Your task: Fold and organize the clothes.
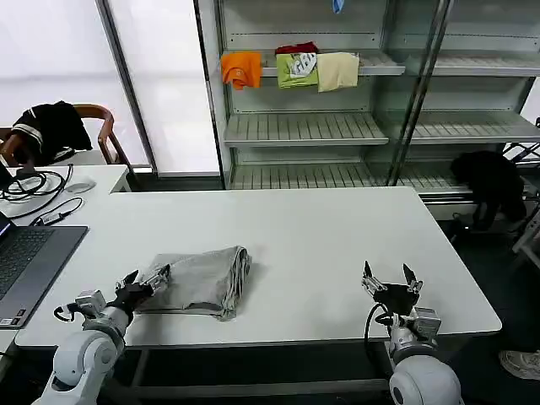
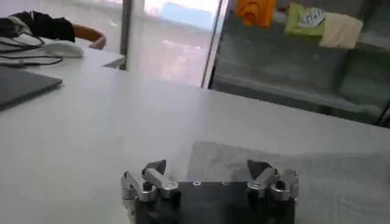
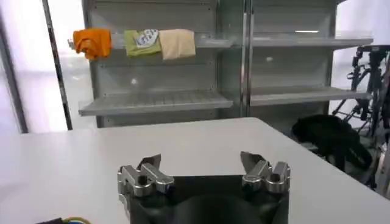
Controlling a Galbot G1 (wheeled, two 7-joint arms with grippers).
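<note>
Head view: left gripper point(image 1: 145, 281), jaws spread and gripping nothing, is sitting at the near corner of the grey T-shirt point(image 1: 201, 281), lower left of frame, probably placed to take that edge for another fold. Right gripper point(image 1: 391, 281), likewise released, is idling lower right above the bare white table point(image 1: 337, 228). Left wrist view is showing fingertips point(image 2: 156, 167) just short of cloth.
</note>
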